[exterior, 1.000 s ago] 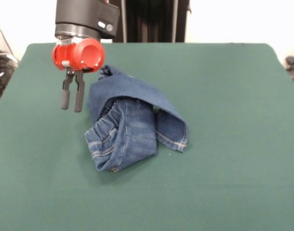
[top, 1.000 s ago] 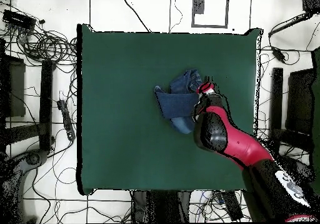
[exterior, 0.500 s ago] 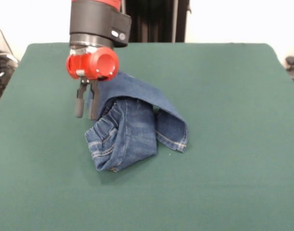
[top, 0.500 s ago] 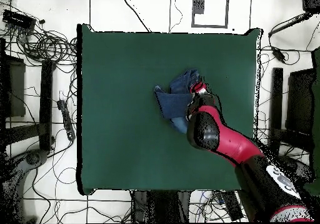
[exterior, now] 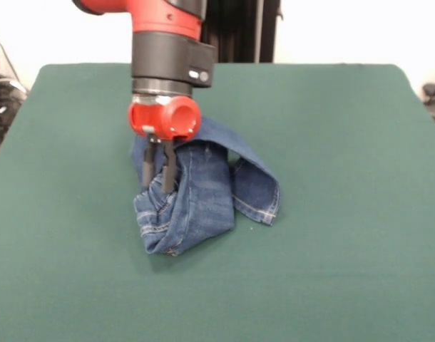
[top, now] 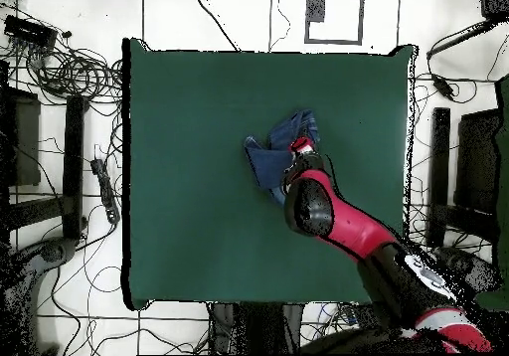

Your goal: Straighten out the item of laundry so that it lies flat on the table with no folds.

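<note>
The gripper (exterior: 159, 177) hangs point-down over the jeans (exterior: 203, 187), its two dark fingers (exterior: 170, 174) close together with only a slim gap between them; I cannot tell whether cloth is caught there. The jeans sit bunched in a heap near the middle of the table (exterior: 346, 214), toward 9 o'clock of centre in the front view. One hemmed fold juts toward 4 o'clock. The wrist hides the heap's far part. From overhead the arm (top: 343, 228) covers the 5 o'clock side of the jeans (top: 273, 153).

Crumpled blue jeans (exterior: 203, 199) on green table (exterior: 346, 178)
</note>
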Controlling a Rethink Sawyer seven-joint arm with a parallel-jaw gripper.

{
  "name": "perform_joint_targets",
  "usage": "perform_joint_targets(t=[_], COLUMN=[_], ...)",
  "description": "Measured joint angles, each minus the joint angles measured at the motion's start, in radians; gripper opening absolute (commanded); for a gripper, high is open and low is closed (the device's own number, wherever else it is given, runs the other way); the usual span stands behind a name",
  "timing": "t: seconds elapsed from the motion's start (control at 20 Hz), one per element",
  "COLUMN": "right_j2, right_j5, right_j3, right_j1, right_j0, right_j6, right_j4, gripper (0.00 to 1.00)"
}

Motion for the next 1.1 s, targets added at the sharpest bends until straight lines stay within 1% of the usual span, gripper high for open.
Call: perform_joint_targets(t=[0.2,0.85,1.0,1.1], right_j2=[-0.015,-0.044,-0.038,-0.009], right_j5=[0.0,0.0,0.008,0.027], right_j3=[-0.002,-0.022,-0.022,-0.022], right_j1=[0.007,0.035,0.035,0.036], right_j0=[0.025,0.031,0.021,-0.008], right_j6=[0.0,0.0,0.0,0.0], right_j4=[0.029,0.062,0.06,0.052], gripper=[1.0,1.0,1.0,1.0])
